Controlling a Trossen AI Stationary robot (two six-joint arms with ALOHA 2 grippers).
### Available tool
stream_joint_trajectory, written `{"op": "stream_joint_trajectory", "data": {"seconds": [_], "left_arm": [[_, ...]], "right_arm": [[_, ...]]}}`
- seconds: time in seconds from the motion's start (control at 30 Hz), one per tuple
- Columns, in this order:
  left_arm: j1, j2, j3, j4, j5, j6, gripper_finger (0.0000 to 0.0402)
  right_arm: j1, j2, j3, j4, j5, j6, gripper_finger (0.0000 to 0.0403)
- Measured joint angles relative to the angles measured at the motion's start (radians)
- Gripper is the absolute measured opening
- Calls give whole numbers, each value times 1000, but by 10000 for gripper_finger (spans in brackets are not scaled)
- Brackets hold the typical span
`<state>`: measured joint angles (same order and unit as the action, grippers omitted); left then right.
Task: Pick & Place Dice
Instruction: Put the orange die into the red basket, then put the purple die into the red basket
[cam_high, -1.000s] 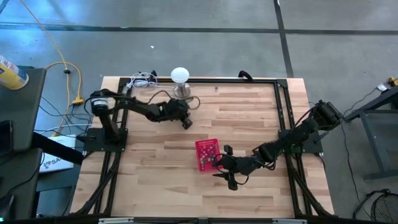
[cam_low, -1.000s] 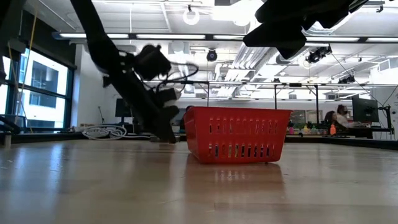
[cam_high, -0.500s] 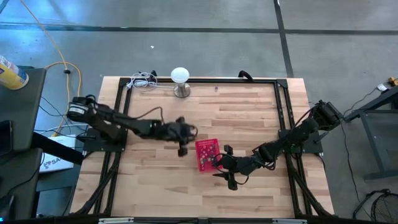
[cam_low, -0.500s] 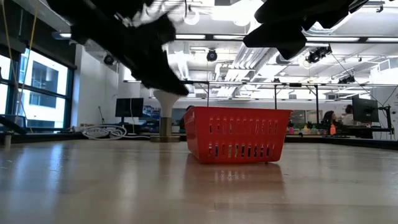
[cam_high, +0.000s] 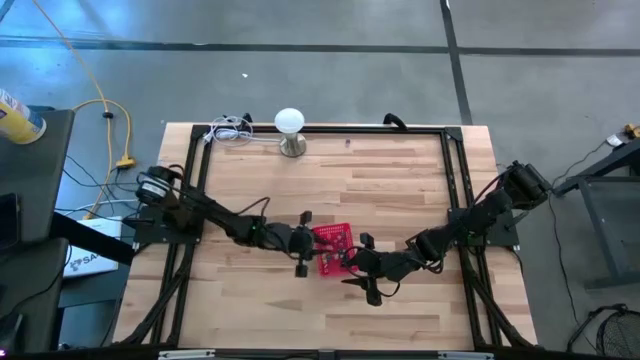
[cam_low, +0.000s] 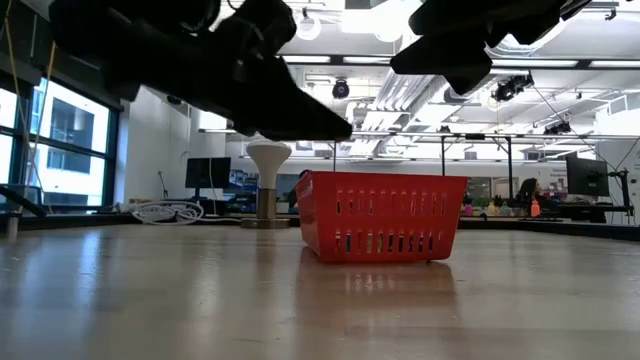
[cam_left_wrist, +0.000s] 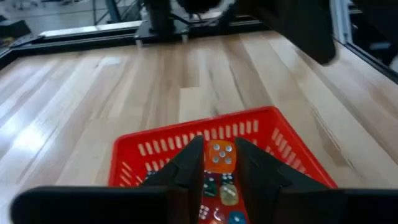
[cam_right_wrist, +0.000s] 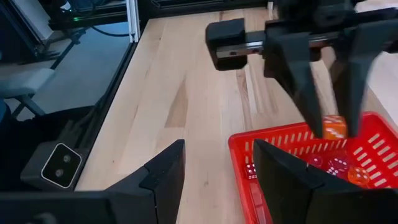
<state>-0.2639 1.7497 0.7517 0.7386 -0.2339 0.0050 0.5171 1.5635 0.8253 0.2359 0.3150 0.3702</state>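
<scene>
The left gripper (cam_left_wrist: 219, 163) is over the red basket (cam_left_wrist: 186, 140). An orange die (cam_left_wrist: 220, 155) sits between its two fingers (cam_left_wrist: 189, 167). The fingers are close on each side of it, but I cannot tell if they are gripping it or have just let go. The die is above the inside of the basket, so this one looks nearly put away.

Down inside the basket there are more dice (cam_right_wrist: 339, 165) already. They are tiny cubes with white dots, in red, pink, orange, green and blue. So a good part of the job looks done. I think the drop of the orange die is what is left right now. I see no loose dice on the wooden table (cam_high: 400, 180), but cubes this small could hide from the high view.

The orange die is bright and shiny, with white dots on its sides. It is far smaller than the basket, which has slots all round its walls.

The right gripper (cam_right_wrist: 217, 165) is just beside the basket on the other side. Its fingers are apart and hold nothing. It seems to be waiting.

Farther off, at the back edge of the table, stands a white lamp (cam_high: 289, 126) on a metal base, with white cables (cam_high: 232, 128) next to it.
</scene>
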Motion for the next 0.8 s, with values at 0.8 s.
{"op": "stream_joint_trajectory", "data": {"seconds": [0.8], "left_arm": [[23,-128,1,-196,-7,-280,175]], "right_arm": [[-49,-72,0,-292,410,206,179]]}}
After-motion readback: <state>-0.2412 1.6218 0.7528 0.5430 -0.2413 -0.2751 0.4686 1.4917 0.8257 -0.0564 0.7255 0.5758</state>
